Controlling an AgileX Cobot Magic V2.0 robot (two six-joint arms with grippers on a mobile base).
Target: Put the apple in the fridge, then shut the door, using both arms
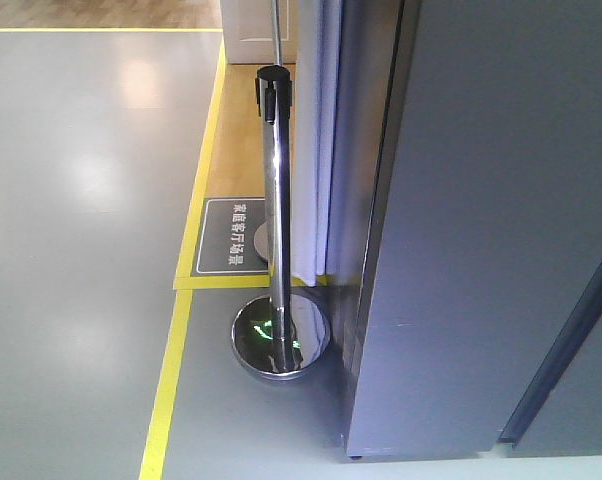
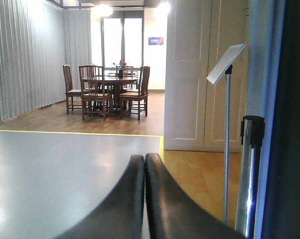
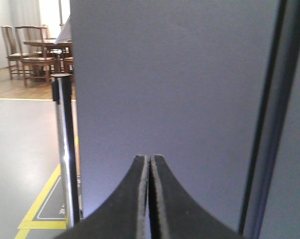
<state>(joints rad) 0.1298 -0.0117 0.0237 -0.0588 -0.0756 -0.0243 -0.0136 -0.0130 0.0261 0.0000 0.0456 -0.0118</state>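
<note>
The fridge (image 1: 491,230) is a tall dark grey cabinet filling the right of the front view; only its grey outer faces show, with a dark vertical seam (image 1: 566,340) at the right. It also fills the right wrist view (image 3: 175,79). No white interior shows. The apple is out of view. My left gripper (image 2: 144,158) is shut and empty, pointing over the grey floor toward a far dining room. My right gripper (image 3: 149,158) is shut and empty, pointing at the fridge's grey face. Neither arm shows in the front view.
A chrome stanchion post (image 1: 274,200) with a round base (image 1: 279,338) stands just left of the fridge; it also shows in both wrist views (image 2: 249,174) (image 3: 65,149). Yellow floor tape (image 1: 171,380) edges the grey floor. A sign stand (image 2: 225,64) and a white curtain (image 1: 316,140) are nearby.
</note>
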